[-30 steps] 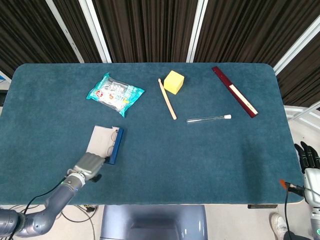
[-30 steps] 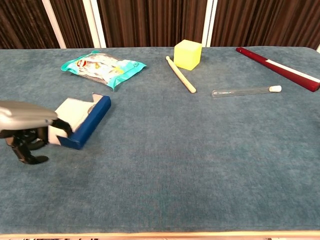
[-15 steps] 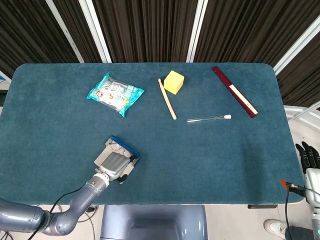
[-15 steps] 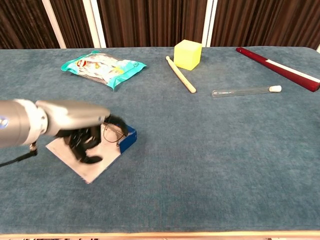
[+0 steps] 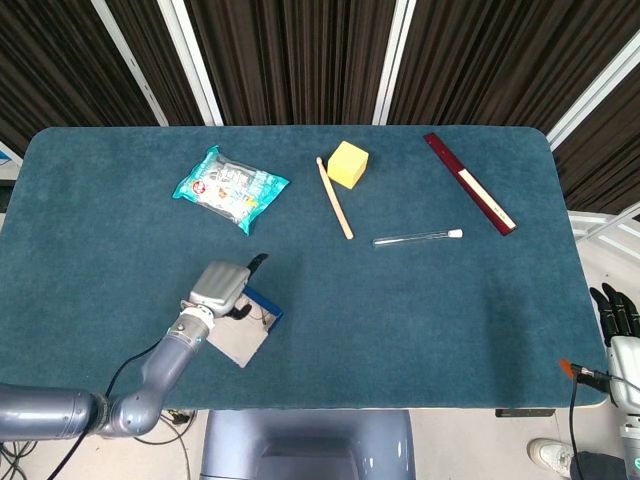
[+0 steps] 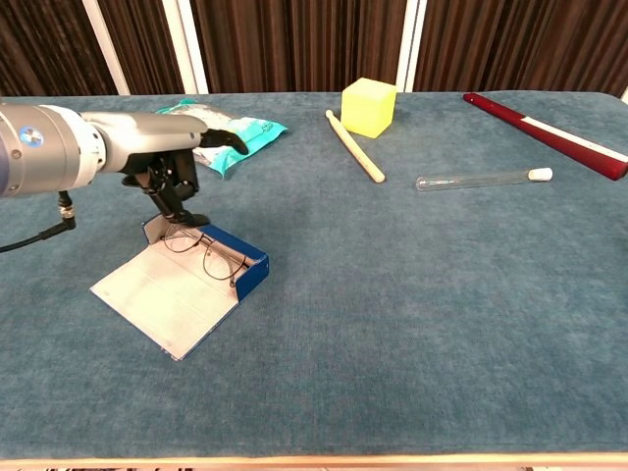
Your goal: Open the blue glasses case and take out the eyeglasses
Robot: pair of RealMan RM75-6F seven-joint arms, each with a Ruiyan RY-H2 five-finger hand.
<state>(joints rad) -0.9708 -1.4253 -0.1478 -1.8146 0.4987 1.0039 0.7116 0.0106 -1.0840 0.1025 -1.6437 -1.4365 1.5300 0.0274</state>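
Note:
The blue glasses case [image 6: 232,261] lies open on the table's front left, its white lid [image 6: 162,297] folded flat toward the front edge. The thin-framed eyeglasses [image 6: 203,252] lie inside the tray. My left hand [image 6: 175,162] hovers over the case's far end. One finger stretches toward the right and the others hang down, their tips [image 6: 188,214] just above the case's rim beside the glasses, holding nothing. In the head view the left hand [image 5: 222,285] covers part of the case [image 5: 262,304]. My right hand [image 5: 616,312] hangs off the table's right edge, fingers straight.
A teal snack packet [image 6: 210,129] lies just behind the left hand. A yellow cube [image 6: 369,106], a wooden stick [image 6: 354,146], a test tube [image 6: 481,179] and a dark red ruler [image 6: 548,134] lie toward the back right. The teal table cover [image 6: 412,324] stretches in front.
My left hand has lifted off the case and moved toward the back of the table. The eyeglasses now show uncovered in the open case, which stays where it was half a second ago.

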